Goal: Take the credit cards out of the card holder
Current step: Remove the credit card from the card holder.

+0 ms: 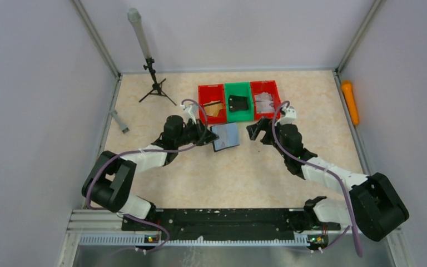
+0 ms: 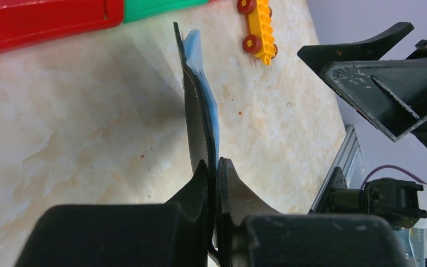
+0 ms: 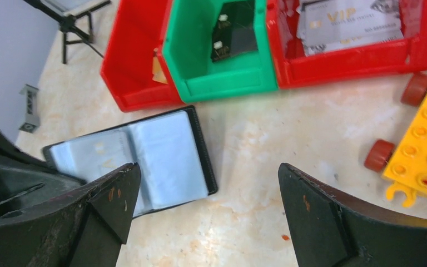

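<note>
**Card holder open, left gripper clamped on it**

Card holder, flat black rectangular folding wallet (image 1: 226, 137): held open above the beige speckled counter (image 1: 256, 172), pale grey-blue shiny inside facing up. It is held up over mid-counter, just in front of the row of three bins and apart from them.

Left gripper (image 2: 216, 167): fingers pressed together on the holder's left edge. The left wrist view shows the wallet edge-on, with a blue inner sleeve beside the black cover. That edge is raised off the counter.

Right gripper (image 3: 208, 178): fingers wide apart and holding nothing. It hovers over the counter just right of the holder, not touching it.

Bins, left to right in the top view:
- Red plastic bin (image 3: 128, 67): a tan item is partly visible inside.
- Green plastic bin (image 3: 200, 72): holds a small lumpy black case (image 3: 233, 33).
- Second red plastic bin (image 3: 356, 61): holds a silver card printed "VIP" (image 3: 350, 22).

Yellow toy brick car with red wheels (image 3: 422, 150): on the counter below the right-hand red bin.
</note>
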Motion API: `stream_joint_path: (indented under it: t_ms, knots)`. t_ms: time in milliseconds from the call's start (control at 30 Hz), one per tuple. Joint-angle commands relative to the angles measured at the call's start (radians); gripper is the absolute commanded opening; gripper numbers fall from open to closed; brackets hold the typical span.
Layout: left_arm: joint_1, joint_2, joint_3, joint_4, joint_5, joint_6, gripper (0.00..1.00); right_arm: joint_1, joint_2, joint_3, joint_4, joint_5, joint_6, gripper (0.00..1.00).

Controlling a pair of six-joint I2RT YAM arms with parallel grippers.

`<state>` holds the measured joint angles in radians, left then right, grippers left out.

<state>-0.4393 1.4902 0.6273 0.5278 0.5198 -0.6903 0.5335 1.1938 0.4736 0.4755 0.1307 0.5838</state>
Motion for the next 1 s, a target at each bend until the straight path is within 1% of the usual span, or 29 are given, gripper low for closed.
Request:
stream_joint_path:
  t_ms: [0, 67, 167, 267, 367, 433, 467, 500, 533, 667, 767, 867, 967]
  knots:
    - [-0.009, -0.092, -0.049, 0.005, -0.037, 0.050, 0.01, 0.011, -0.045, 0.047, -0.158, 0.073, 0.020, 0.97]
    - [-0.013, -0.107, -0.066, 0.006, -0.040, 0.053, 0.01, 0.010, -0.068, 0.027, -0.166, 0.058, 0.030, 0.97]
    - [-0.018, -0.102, -0.060, 0.005, -0.036, 0.057, 0.01, 0.010, -0.083, -0.048, -0.007, -0.036, -0.032, 0.97]
    - [-0.022, -0.077, -0.041, 0.008, -0.008, 0.059, 0.01, 0.012, -0.071, -0.072, 0.070, -0.106, -0.077, 0.95]
    - [-0.028, -0.045, -0.018, 0.002, 0.007, 0.069, 0.01, 0.011, -0.009, -0.086, 0.152, -0.178, -0.091, 0.93]
    - [-0.028, -0.018, 0.006, -0.019, 0.018, 0.079, 0.02, 0.011, 0.055, -0.082, 0.215, -0.253, -0.090, 0.88]
    - [-0.028, -0.004, 0.019, -0.031, 0.024, 0.086, 0.02, 0.011, 0.091, -0.072, 0.243, -0.321, -0.093, 0.81]
    - [-0.027, 0.005, 0.030, -0.044, 0.029, 0.091, 0.02, 0.012, 0.121, -0.063, 0.271, -0.379, -0.097, 0.76]
    - [-0.027, 0.015, 0.038, -0.051, 0.039, 0.098, 0.02, 0.020, 0.150, -0.052, 0.289, -0.408, -0.098, 0.75]
    - [-0.028, 0.040, 0.063, -0.066, 0.064, 0.101, 0.03, 0.069, 0.203, -0.009, 0.257, -0.415, -0.155, 0.77]
    - [-0.029, 0.052, 0.064, -0.044, 0.097, 0.092, 0.03, 0.098, 0.232, 0.023, 0.224, -0.408, -0.180, 0.79]
    - [-0.028, 0.064, 0.059, 0.020, 0.158, 0.056, 0.03, 0.105, 0.241, 0.021, 0.250, -0.434, -0.173, 0.80]
    - [-0.029, 0.068, 0.045, 0.104, 0.207, 0.015, 0.04, 0.104, 0.232, 0.020, 0.243, -0.428, -0.169, 0.81]
